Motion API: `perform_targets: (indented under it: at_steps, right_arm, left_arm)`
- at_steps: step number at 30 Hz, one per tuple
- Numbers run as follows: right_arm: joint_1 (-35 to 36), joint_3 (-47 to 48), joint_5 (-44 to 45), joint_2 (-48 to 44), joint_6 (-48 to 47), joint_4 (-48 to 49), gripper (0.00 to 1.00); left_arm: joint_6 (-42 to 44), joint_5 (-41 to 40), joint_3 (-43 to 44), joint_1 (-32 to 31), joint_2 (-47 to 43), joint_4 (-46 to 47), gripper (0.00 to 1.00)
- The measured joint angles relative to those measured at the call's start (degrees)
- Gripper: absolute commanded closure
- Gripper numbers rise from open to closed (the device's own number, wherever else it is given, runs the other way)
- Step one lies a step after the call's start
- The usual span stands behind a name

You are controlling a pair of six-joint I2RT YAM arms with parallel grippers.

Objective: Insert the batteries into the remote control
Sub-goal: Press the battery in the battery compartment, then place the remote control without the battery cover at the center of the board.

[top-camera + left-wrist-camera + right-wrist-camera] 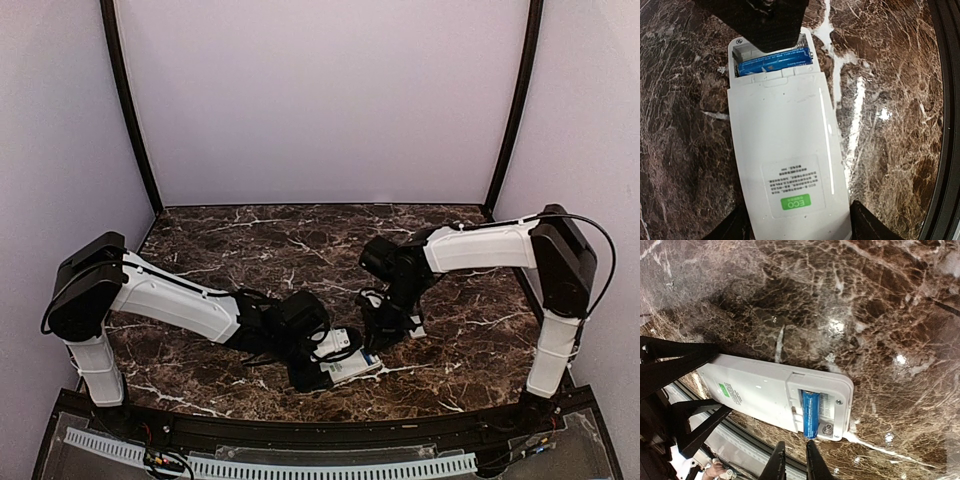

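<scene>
The remote control [785, 155] lies face down on the marble table [890, 100], pinched at its label end by the left gripper [800, 227]. A blue battery [810, 414] sits in its open compartment. The right gripper [793, 462] hangs just beside that end, fingers nearly pressed together around nothing.

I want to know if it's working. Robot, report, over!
Left tool clamped on remote control, back up. One battery not fully seated, second slot open. Right tool near compartment, nearly shut, empty. Nothing in the way.

A white sticker [793, 187] on the back of the remote control [785, 150] bears a green badge reading "ECO" beneath several lines of print too small to read. Lettering on the blue battery [774, 62] is illegible.
</scene>
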Motion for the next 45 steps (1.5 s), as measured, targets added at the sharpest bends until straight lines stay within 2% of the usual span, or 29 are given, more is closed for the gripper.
perform_targets:
  at_steps: [19, 32, 37, 40, 45]
  right_arm:
    - [0.04, -3.26, -1.11, 1.55, 0.59, 3.32, 1.0]
    - [-0.02, -3.43, -1.53, 2.32, 1.22, 3.98, 1.0]
    - [0.0, -1.53, -0.26, 2.34, -0.02, 1.9, 0.96]
    - [-0.46, 3.37, 1.99, 2.08, -1.44, -1.44, 0.89]
    - [-4.37, 10.49, 8.31, -1.4, -2.93, -5.05, 0.82]
  left_arm:
    - [0.04, 0.0, 0.0, -0.02, 0.0, 0.0, 0.33]
    - [0.07, -0.04, 0.0, -0.02, 0.02, -0.02, 0.33]
    - [0.31, -0.09, 0.0, -0.02, 0.0, -0.04, 0.32]
    - [0.57, -0.15, 0.0, -0.02, 0.0, -0.07, 0.3]
    - [1.29, -0.44, 0.0, -0.02, -0.26, -0.52, 0.2]
